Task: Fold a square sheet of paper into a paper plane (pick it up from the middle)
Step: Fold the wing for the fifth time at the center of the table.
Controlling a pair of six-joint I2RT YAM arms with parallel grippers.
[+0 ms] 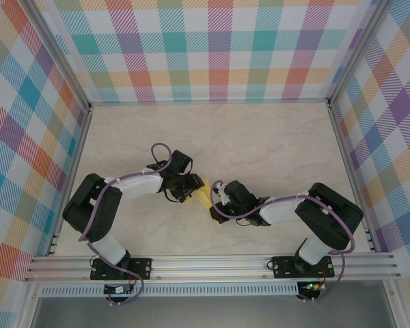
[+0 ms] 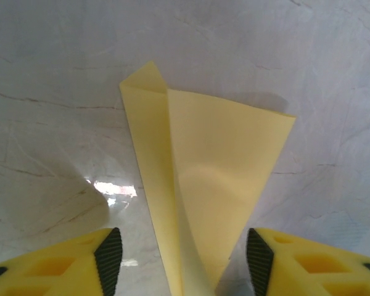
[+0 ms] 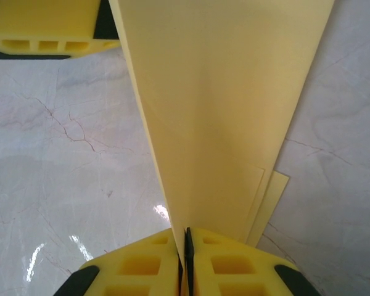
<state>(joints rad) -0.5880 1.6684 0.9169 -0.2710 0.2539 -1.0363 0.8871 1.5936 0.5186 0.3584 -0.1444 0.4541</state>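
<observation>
The yellow square sheet of paper [image 1: 203, 199] is folded into a layered wedge with a centre crease and lies on the table between the two arms. My right gripper [image 3: 186, 259] is shut on its narrow end, and the paper [image 3: 222, 111] fans out away from the camera. My left gripper [image 2: 184, 256] is open, with a black pad [image 2: 109, 259] on each side of the paper [image 2: 203, 172] and not touching it. In the top view the left gripper [image 1: 191, 186] and the right gripper [image 1: 215, 194] face each other over the paper.
The pale marble tabletop [image 1: 273, 143] lies under both grippers. Checked walls [image 1: 212, 48] on metal frame rails close in the back and both sides. One yellow finger of the left gripper [image 3: 49, 28] shows at the top left of the right wrist view.
</observation>
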